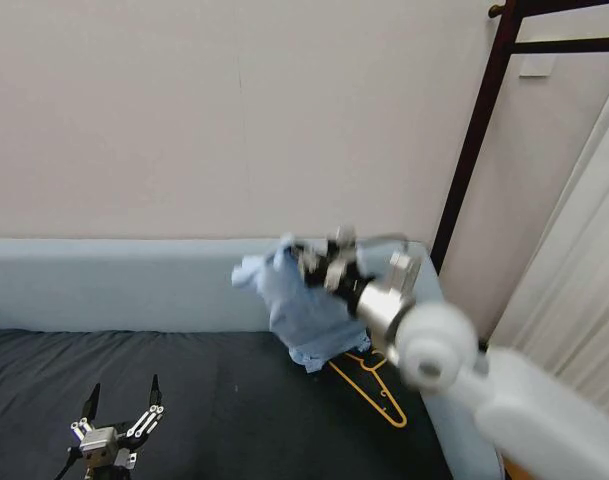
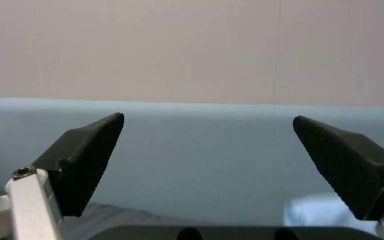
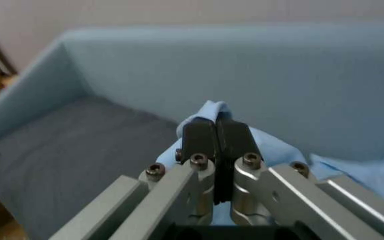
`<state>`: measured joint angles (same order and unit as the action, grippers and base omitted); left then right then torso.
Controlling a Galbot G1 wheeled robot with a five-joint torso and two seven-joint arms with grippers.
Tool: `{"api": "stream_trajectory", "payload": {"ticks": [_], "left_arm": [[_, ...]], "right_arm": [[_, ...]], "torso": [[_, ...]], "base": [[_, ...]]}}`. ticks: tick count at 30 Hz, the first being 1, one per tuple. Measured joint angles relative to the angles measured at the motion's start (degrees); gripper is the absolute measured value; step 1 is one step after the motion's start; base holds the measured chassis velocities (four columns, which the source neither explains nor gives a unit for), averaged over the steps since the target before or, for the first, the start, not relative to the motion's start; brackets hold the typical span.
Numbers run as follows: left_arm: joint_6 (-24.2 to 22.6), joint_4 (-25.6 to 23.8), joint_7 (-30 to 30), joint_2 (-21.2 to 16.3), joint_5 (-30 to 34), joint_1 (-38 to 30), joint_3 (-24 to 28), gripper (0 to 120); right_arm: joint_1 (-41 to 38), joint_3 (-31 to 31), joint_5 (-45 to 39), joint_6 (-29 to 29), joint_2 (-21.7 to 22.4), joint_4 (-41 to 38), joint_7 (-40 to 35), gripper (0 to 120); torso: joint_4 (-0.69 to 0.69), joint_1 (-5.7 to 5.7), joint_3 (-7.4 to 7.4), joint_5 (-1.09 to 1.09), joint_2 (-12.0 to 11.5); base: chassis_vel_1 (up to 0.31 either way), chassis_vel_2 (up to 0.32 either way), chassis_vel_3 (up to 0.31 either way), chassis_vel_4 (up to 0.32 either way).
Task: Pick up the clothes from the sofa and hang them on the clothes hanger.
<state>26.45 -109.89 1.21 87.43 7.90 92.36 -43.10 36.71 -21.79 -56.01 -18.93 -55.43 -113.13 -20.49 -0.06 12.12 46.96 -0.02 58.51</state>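
- You are facing one sofa (image 1: 104, 285), its pale blue backrest running across the head view behind a dark seat.
- One dark clothes stand (image 1: 474, 140) is rising just beside the sofa's right end.
- One light blue garment (image 1: 304, 310) is hanging in front of the backrest near that end, with its long axis running top to bottom and its lower edge pointing at the seat.
- Your right claw (image 1: 319, 265) is gripping the garment's upper bunch, fingers pressed together on the cloth.
- One orange hanger (image 1: 379, 385) is lying on the seat just below the garment.
- Your left claw (image 1: 124, 405) is hovering low over the seat, fingers spread wide and holding nothing.
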Motion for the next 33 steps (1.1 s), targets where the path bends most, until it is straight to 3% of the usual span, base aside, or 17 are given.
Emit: {"api": "stream_trajectory", "payload": {"ticks": [2, 5, 6, 9, 14, 18, 21, 22, 27, 28, 30, 33], "left_arm": [[-0.06, 0.38, 0.00, -0.03, -0.04, -0.25, 0.11, 100], [-0.21, 1.10, 0.00, -0.47, -0.03, -0.75, 0.20, 100], [-0.21, 1.10, 0.00, -0.47, -0.03, -0.75, 0.20, 100], [-0.65, 1.54, 0.03, -1.44, 0.41, -1.07, -0.16, 100], [-0.98, 2.58, 0.12, -2.37, 1.01, -1.96, -0.86, 100], [-0.98, 3.09, 0.15, -2.36, 1.05, -2.21, -0.97, 100], [-0.98, 4.13, 0.10, -2.69, 1.01, -2.56, -1.90, 100], [-0.98, 4.13, 0.10, -2.69, 1.01, -2.56, -1.90, 100], [-0.56, 10.45, -0.13, -7.13, 2.27, -3.42, -5.75, 100], [-0.56, 10.45, -0.13, -7.13, 2.27, -3.42, -5.75, 100], [0.19, 11.74, -0.46, -7.85, 2.54, -2.75, -6.93, 100], [0.56, 11.46, -0.58, -7.52, 2.58, -1.84, -7.54, 100]], "right_arm": [[2.63, -0.41, 1.82, -1.33, -1.27, 2.19, -0.03, 0], [8.23, -0.70, 3.74, -10.28, -4.36, 6.83, -2.58, 0], [8.23, -0.70, 3.74, -10.28, -4.36, 6.83, -2.58, 0], [11.24, -0.14, 0.51, -20.90, -6.33, 7.92, -5.26, 14], [11.86, -0.65, -1.14, -23.68, -7.00, 7.69, -5.68, 32], [10.84, -0.75, -0.90, -23.59, -7.02, 7.67, -3.69, 43], [9.75, -0.79, 0.73, -19.94, -7.30, 6.97, 0.14, 59], [9.75, -0.79, 0.73, -19.94, -7.30, 6.97, 0.14, 59], [8.00, -0.44, 12.37, -9.22, -7.13, 7.15, 12.83, 79], [8.00, -0.44, 12.37, -9.22, -7.13, 7.15, 12.83, 79], [5.85, 0.02, 16.70, -5.19, -8.66, 12.07, 14.26, 90], [3.85, 0.37, 22.36, -3.33, -11.16, 19.01, 12.34, 97]], "torso": [[0.00, 0.00, 0.00, 0.01, 0.00], [-0.01, 0.00, 0.00, 0.01, 0.00], [-0.01, 0.00, 0.00, 0.01, 0.00], [0.00, 0.00, 0.00, 0.00, 0.00], [0.00, 0.00, 0.00, 0.00, 0.00], [0.00, 0.00, 0.00, 0.00, 0.00], [0.00, 0.01, 0.00, -0.01, 0.00], [0.00, 0.01, 0.00, -0.01, 0.00], [-0.01, 0.01, 0.00, 0.00, 0.00], [-0.01, 0.01, 0.00, 0.00, 0.00], [-0.01, 0.01, 0.00, -0.01, 0.00], [0.00, 0.01, 0.01, 0.00, 0.00]], "base": [[0.000, 0.000, 0.000, 0.000], [0.000, 0.000, 0.000, 0.000], [0.000, 0.000, 0.000, 0.000], [0.000, 0.000, 0.000, 0.000], [0.000, 0.000, 0.000, 0.000], [0.000, 0.000, 0.000, 0.000], [0.000, 0.000, 0.000, 0.000], [0.000, 0.000, 0.000, 0.000], [0.000, 0.000, 0.000, 0.000], [0.000, 0.000, 0.000, 0.000], [0.000, 0.000, 0.000, 0.000], [0.000, 0.000, 0.000, 0.000]]}}
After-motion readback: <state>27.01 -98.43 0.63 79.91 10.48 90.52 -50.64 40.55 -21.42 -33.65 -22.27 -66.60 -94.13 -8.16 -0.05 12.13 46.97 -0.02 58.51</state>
